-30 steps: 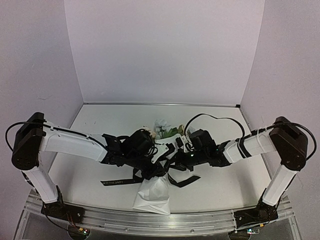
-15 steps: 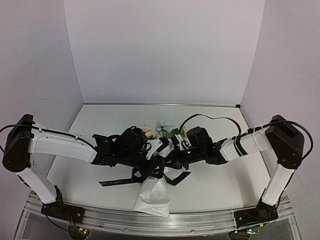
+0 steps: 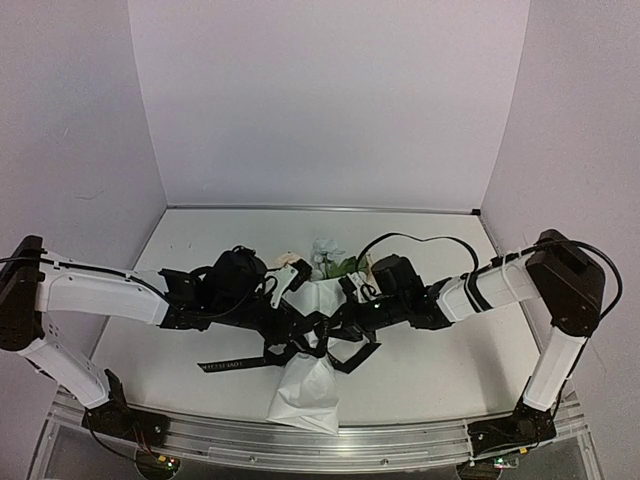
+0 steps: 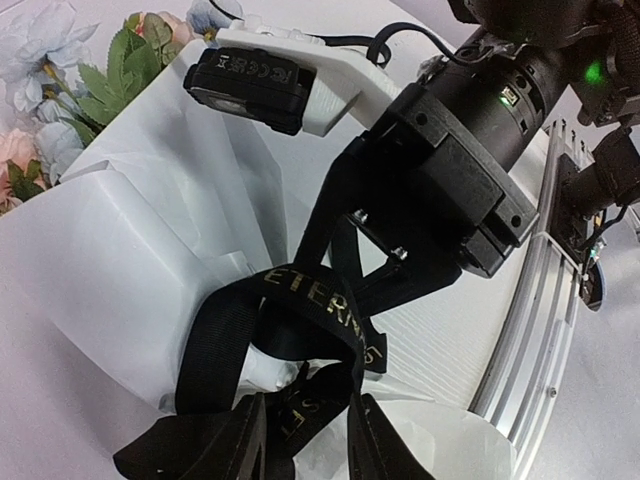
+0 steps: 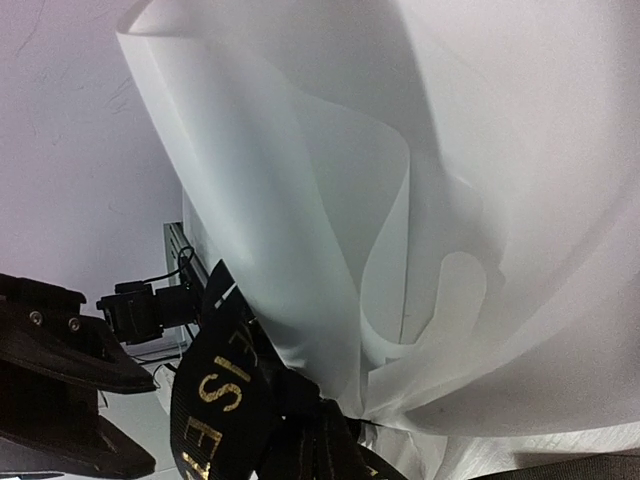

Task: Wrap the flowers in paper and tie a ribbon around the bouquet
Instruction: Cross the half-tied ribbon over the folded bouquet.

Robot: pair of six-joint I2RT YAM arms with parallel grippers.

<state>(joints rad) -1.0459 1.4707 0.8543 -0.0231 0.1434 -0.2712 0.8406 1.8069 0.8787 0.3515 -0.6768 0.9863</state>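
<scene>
I am pinching the ribbon point(image 4: 320, 300) in my closed right fingers point(image 4: 332, 215), where it is looping around the waist of the bouquet point(image 3: 310, 380). My left fingers point(image 4: 245, 445) are standing parted, with a strand lying between them, seemingly loose. The bouquet is lying mid-surface point(image 3: 440, 370), with the flowers point(image 4: 110, 70) pointing away from me. I am judging the ribbon limp and slippery, best taken close to the crossing. The paper point(image 5: 300, 200) looks thin and easily crushed, so squeezing the cone is risky.

Black ribbon point(image 4: 322, 305) with gold lettering, white paper point(image 4: 100, 270), peach and pale blue flowers point(image 4: 40, 45).
</scene>
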